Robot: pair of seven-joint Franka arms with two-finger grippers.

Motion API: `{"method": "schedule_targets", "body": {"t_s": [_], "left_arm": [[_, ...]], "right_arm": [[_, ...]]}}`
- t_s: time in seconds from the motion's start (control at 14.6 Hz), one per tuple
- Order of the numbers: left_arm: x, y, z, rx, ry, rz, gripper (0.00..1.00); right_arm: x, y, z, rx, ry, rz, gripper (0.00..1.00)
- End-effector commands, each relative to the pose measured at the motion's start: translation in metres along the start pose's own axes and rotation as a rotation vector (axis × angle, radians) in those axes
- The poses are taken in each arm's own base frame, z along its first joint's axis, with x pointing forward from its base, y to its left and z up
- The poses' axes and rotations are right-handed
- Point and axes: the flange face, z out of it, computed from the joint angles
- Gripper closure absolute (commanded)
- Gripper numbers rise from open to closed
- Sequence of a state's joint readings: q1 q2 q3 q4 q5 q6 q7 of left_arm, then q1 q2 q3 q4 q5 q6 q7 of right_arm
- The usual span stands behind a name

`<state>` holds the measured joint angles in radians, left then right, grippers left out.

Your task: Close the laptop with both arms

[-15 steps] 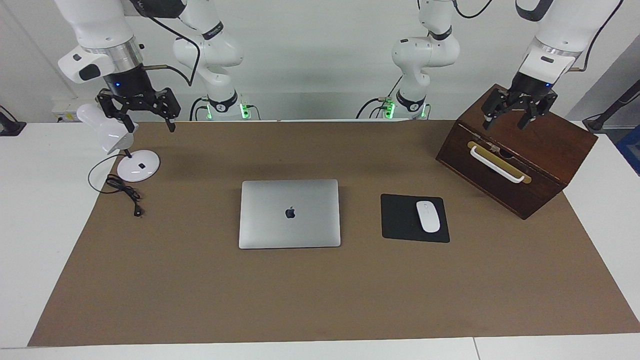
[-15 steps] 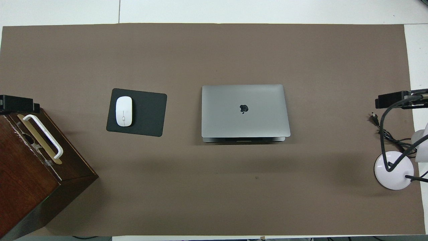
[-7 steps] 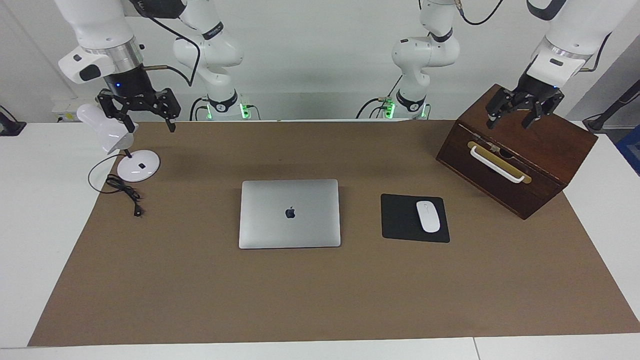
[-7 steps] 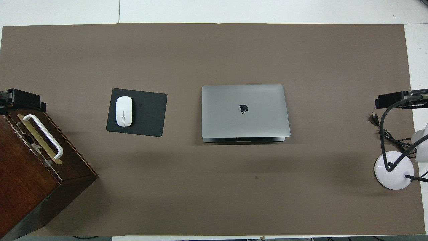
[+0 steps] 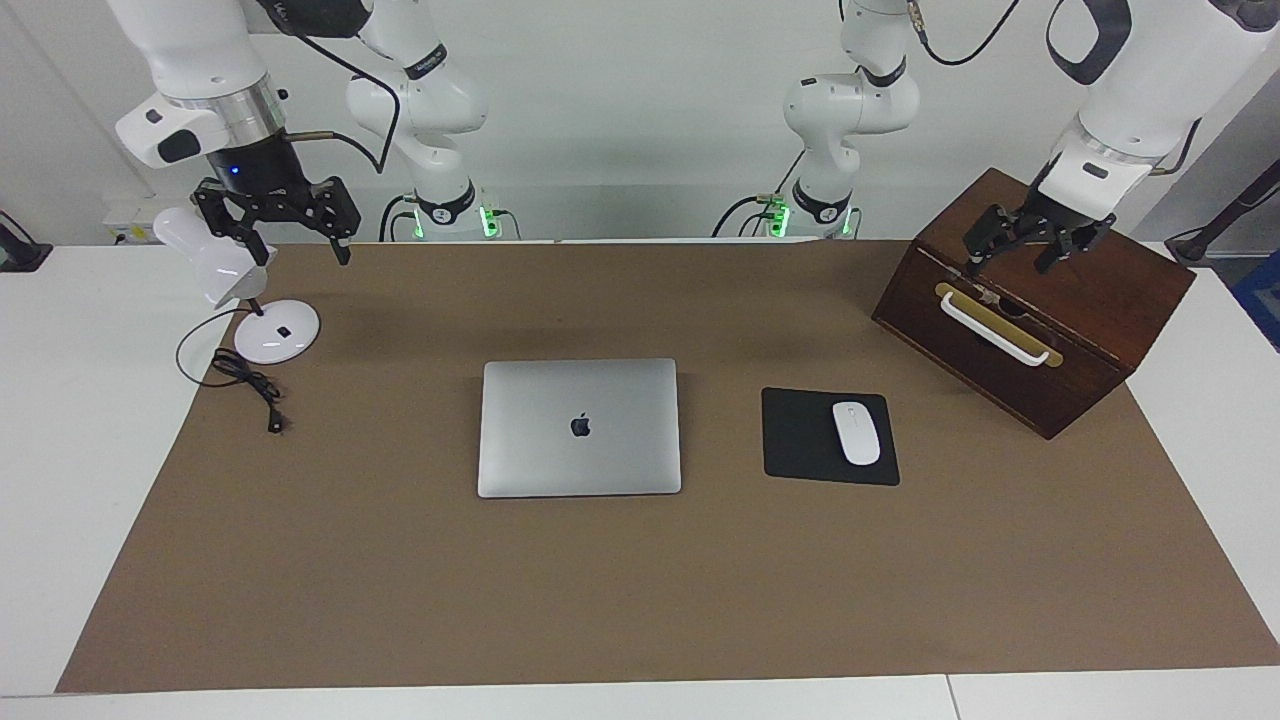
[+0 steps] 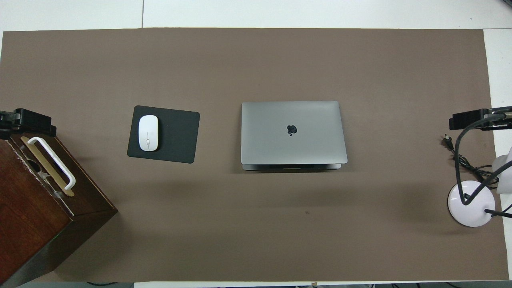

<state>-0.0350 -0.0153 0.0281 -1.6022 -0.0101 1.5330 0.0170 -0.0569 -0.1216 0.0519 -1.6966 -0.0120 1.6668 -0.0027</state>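
Note:
The silver-grey laptop [image 5: 580,427] lies flat in the middle of the brown mat with its lid down and the apple logo up. In the overhead view the laptop [image 6: 293,132] shows a thin strip of base at the edge nearer the robots. My right gripper [image 5: 290,245] hangs open and empty in the air beside the desk lamp, far from the laptop; its tip shows in the overhead view [image 6: 472,119]. My left gripper [image 5: 1010,260] is open and empty over the top of the wooden box; its tip shows in the overhead view [image 6: 30,122].
A black mouse pad [image 5: 800,440] with a white mouse [image 5: 856,432] lies beside the laptop toward the left arm's end. A dark wooden box [image 5: 1040,310] with a white handle stands at that end. A white desk lamp [image 5: 270,330] with a black cord stands at the right arm's end.
My left gripper has turned slightly over the wooden box but has hardly moved. The right gripper and the laptop have not moved.

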Motion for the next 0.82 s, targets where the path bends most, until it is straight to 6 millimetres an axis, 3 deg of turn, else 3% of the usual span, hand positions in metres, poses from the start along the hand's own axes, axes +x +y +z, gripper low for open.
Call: {"method": "schedule_targets", "body": {"t_s": [0.0,0.75], "left_arm": [[-0.0014,-0.003,-0.0008,0.024,0.001,0.001,0.0],[-0.0028,-0.002,0.002,0.015,0.0,0.003,0.0]], "right_arm": [[-0.0019,0.0019,0.0011,0.015,0.014,0.01,0.0],[-0.0018,0.0019,0.001,0.015,0.016,0.01,0.0]]}}
